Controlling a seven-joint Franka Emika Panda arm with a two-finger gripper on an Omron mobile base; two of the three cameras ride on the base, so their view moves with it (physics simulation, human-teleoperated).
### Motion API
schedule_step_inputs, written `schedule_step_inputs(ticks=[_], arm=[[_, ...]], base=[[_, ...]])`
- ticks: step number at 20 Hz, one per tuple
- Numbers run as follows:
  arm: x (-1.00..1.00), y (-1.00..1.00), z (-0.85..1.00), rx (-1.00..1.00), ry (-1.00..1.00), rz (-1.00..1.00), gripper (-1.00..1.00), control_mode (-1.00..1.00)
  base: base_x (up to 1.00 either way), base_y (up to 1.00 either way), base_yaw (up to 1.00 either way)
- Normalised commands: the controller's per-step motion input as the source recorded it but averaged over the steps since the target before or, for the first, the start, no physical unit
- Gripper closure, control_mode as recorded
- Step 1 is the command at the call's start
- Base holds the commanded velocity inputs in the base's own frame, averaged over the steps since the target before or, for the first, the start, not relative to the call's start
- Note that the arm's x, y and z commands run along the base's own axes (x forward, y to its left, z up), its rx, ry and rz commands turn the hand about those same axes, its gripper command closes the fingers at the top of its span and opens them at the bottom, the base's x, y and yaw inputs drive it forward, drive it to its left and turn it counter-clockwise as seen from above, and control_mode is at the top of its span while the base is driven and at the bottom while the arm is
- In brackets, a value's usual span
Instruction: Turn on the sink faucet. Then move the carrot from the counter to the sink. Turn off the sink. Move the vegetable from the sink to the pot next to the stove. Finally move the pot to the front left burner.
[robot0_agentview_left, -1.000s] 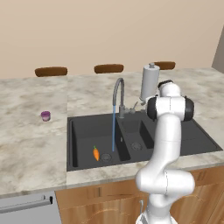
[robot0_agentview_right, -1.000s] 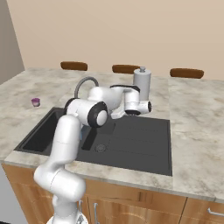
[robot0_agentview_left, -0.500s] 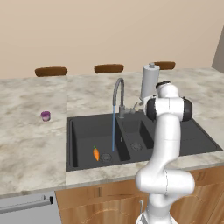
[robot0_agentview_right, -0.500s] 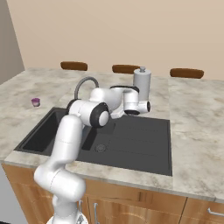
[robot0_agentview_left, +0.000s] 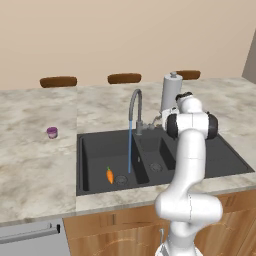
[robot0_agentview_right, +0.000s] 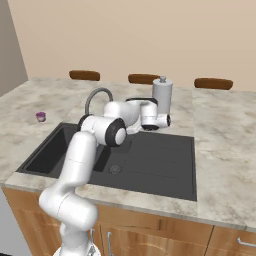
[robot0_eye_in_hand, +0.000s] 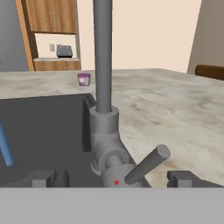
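The grey gooseneck faucet (robot0_agentview_left: 134, 106) stands behind the dark double sink (robot0_agentview_left: 225, 159) and a blue stream of water (robot0_agentview_left: 130, 150) runs from its spout into the large bowl. The orange carrot (robot0_agentview_left: 110, 175) lies on that bowl's floor beside the drain. My gripper (robot0_agentview_left: 155, 124) hovers level with the faucet's base, just to its right. In the hand view the gripper (robot0_eye_in_hand: 114, 179) is open; the faucet's side lever (robot0_eye_in_hand: 146, 164) angles up between the fingertips (robot0_eye_in_hand: 46, 178) without touching them, and the faucet stem (robot0_eye_in_hand: 103, 57) rises behind it.
A white paper-towel roll (robot0_agentview_left: 171, 92) stands close behind my hand. A small purple cup (robot0_agentview_left: 52, 132) sits on the marbled counter (robot0_agentview_left: 35, 165) left of the sink. Brown chair backs (robot0_agentview_left: 124, 78) line the counter's far edge.
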Motion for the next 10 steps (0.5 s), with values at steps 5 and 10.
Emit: schedule_step_inputs(ticks=[5,10], arm=[[0.11,0.09,-0.04,0.00,0.00,0.03,-1.00,-1.00],[0.09,0.08,-0.05,0.00,0.00,0.02,-1.00,-1.00]], base=[[0.00,0.00,0.00],[0.00,0.00,0.00]])
